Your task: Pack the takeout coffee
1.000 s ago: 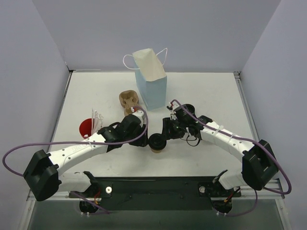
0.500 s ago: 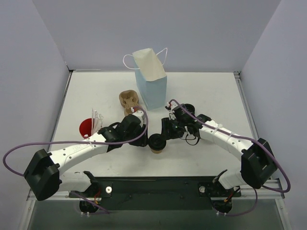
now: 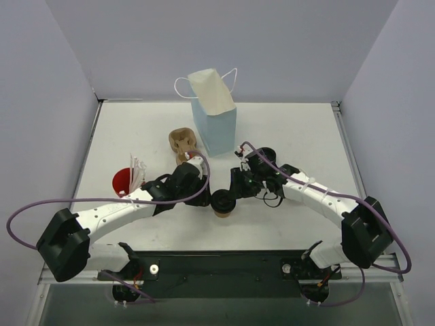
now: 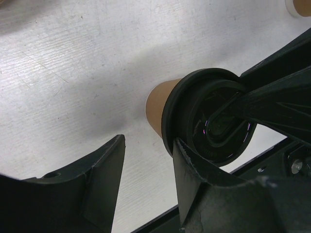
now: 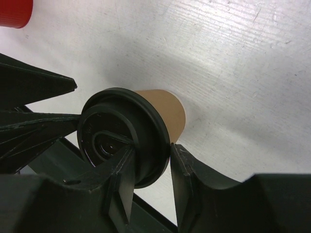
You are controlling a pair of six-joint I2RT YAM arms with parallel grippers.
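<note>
The brown paper cup [image 3: 222, 210] with its black lid [image 3: 221, 200] stands upright near the table's front middle, between both grippers. In the right wrist view one finger of my right gripper [image 5: 151, 148] lies across the lid [image 5: 116, 141] and the other presses the outside of its rim, so the jaws pinch the lid's edge above the brown cup wall [image 5: 167, 114]. My left gripper [image 4: 148, 141] is open just left of the cup [image 4: 156, 99], with only bare table between its fingers; its right finger is close beside the lid [image 4: 209, 121]. The red cup [image 3: 122, 182] stands at the left.
The light blue paper bag [image 3: 216, 119] with white handles stands upright at the back middle. The tan pulp cup tray [image 3: 182, 144] lies just left of it, behind my left arm. White packets [image 3: 138, 170] lie by the red cup. The table's front edge runs just in front of the brown cup.
My right gripper's jaws have narrowed onto the lid's rim. The left arm has shifted only slightly. The brown cup stays in place.
</note>
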